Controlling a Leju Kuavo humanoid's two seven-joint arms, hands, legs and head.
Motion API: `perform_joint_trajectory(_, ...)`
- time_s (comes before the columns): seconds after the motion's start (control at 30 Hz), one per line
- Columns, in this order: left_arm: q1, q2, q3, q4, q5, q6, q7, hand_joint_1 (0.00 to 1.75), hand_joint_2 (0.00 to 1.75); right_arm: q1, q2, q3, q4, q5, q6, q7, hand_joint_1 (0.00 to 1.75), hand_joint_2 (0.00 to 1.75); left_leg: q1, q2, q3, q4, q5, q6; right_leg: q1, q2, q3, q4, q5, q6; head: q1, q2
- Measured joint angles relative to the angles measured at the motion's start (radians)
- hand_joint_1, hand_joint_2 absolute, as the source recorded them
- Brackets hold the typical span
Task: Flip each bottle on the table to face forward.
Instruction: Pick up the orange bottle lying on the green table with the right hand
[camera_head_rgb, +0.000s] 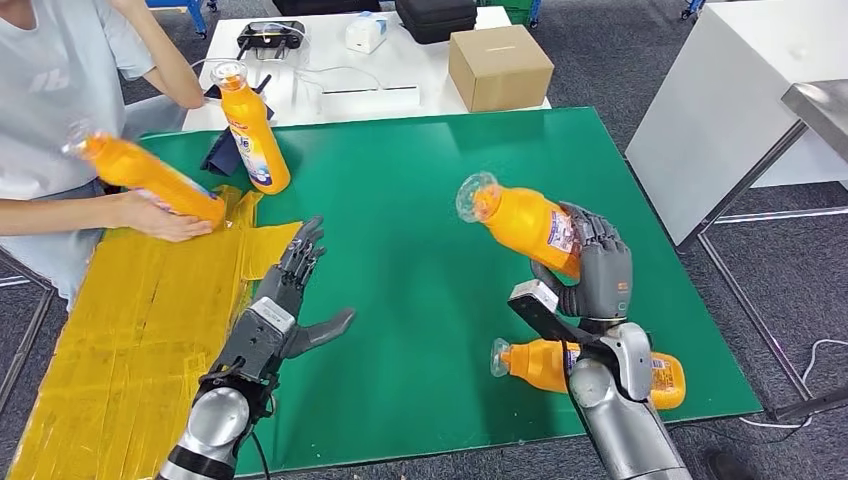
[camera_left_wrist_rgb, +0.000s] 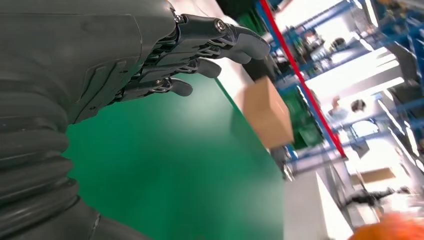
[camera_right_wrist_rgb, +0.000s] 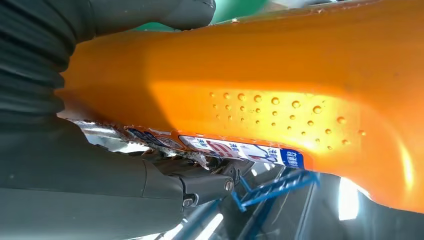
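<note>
Four orange bottles are showing in the head view: the right robot hand (camera_head_rgb: 598, 268) is gripping one orange bottle (camera_head_rgb: 528, 222) lifted off the green tabletop (camera_head_rgb: 420, 240), tilted with its clear cap pointing up and away to that hand's left, while a second bottle (camera_head_rgb: 590, 368) is lying on its side just below and behind the same robot hand, partly hidden by the right forearm. The left robot hand (camera_head_rgb: 285, 300) is hovering over the green tabletop with fingers spread and thumb out, holding nothing. Well ahead of the left robot hand, an upright bottle (camera_head_rgb: 252, 130) is standing near the far edge, and to its left a person's hand (camera_head_rgb: 150, 215) is holding a fourth bottle (camera_head_rgb: 150, 178) over a yellow taped sheet (camera_head_rgb: 140, 330). Further beyond, a cardboard box (camera_head_rgb: 500, 66) is sitting on a white table (camera_head_rgb: 380, 70). From the left wrist view, the left robot hand (camera_left_wrist_rgb: 165, 55) is reaching out with its fingers (camera_left_wrist_rgb: 235, 40) straightened and apart above the green surface, nothing between them, and the cardboard box (camera_left_wrist_rgb: 267, 112) is appearing beyond the fingertips. From the right wrist view, the right robot hand (camera_right_wrist_rgb: 90, 125) is wrapping around the orange bottle (camera_right_wrist_rgb: 280, 95), whose dimpled body and label strip are lying right against the palm, thumb pressing over its far side.
</note>
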Motion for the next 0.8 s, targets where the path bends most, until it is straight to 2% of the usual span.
perform_joint_trajectory(0.2,-0.041,0.006,-0.034,0.007,0.034,-0.028,0.004,0.00,1.75,0.011,0.053,-0.001,-0.061,-0.099,0.030,-0.039,1.75,1.75,0.000,0.000,0.000,0.000,0.000,0.000,0.000,0.000,0.000,0.000,0.000,0.000,0.000,0.000)
perform_joint_trajectory(0.3,-0.055,0.011,-0.049,0.011,0.056,-0.038,0.004,0.00,1.75,0.011,0.073,0.003,-0.067,-0.257,0.144,-0.071,1.75,1.75,0.000,0.000,0.000,0.000,0.000,0.000,0.000,0.000,0.000,0.000,0.000,0.000,0.000,0.000)
perform_joint_trajectory(0.37,-0.067,0.012,-0.059,0.016,0.066,-0.038,0.006,0.00,1.75,0.011,0.090,0.016,-0.066,-0.310,0.202,-0.088,1.75,1.75,0.000,0.000,0.000,0.000,0.000,0.000,0.000,0.000,0.000,0.000,0.000,0.000,0.000,0.000)
perform_joint_trajectory(0.57,-0.096,0.012,-0.080,0.029,0.089,-0.038,0.013,0.00,1.75,0.008,0.160,0.114,-0.021,-0.329,0.238,-0.105,1.75,1.75,0.001,0.001,-0.001,0.000,0.000,0.000,0.001,0.000,-0.001,0.000,0.000,0.000,0.000,0.000)
perform_joint_trajectory(0.8,-0.097,0.012,-0.093,0.033,0.104,-0.037,0.013,0.00,1.75,-0.001,0.201,0.194,0.046,-0.327,0.237,-0.113,1.75,1.75,0.001,0.000,-0.001,0.000,0.000,0.000,0.000,0.000,-0.001,0.000,0.000,0.000,0.000,0.000)
